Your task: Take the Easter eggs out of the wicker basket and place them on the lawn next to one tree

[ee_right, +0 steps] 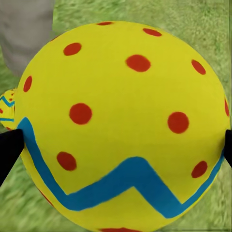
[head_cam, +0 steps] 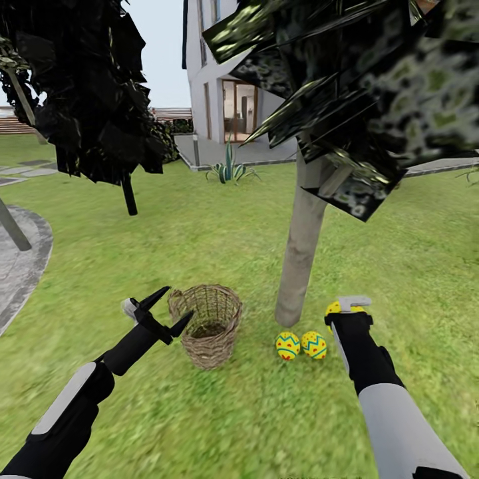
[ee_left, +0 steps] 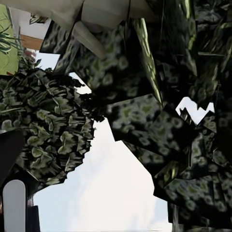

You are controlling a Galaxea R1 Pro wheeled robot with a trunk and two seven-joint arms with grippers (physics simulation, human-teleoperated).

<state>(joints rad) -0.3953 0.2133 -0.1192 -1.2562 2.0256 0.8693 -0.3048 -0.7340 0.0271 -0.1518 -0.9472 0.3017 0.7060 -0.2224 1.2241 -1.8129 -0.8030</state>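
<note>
Beside the base of the pale trunk of the tree (head_cam: 303, 246), two yellow Easter eggs (head_cam: 287, 345) (head_cam: 314, 344) with red dots and blue zigzags lie on the lawn (head_cam: 253, 412). My right gripper (head_cam: 346, 308) is shut on the third egg (head_cam: 332, 308), low and just right of the trunk. In the right wrist view that egg (ee_right: 125, 121) sits between the dark fingertips (ee_right: 8, 151), with another egg (ee_right: 7, 109) and the trunk (ee_right: 24, 29) behind it. The wicker basket (head_cam: 207, 324) stands left of the tree and looks empty. My left gripper (head_cam: 167, 311) is open beside the basket's left rim.
A thin dark-trunked tree (head_cam: 130, 194) stands further back on the left. A grey stone patio (head_cam: 26, 256) curves in at the left edge. A house (head_cam: 226, 80) and a spiky plant (head_cam: 229, 171) lie beyond. Dark foliage (ee_left: 145, 96) hangs overhead.
</note>
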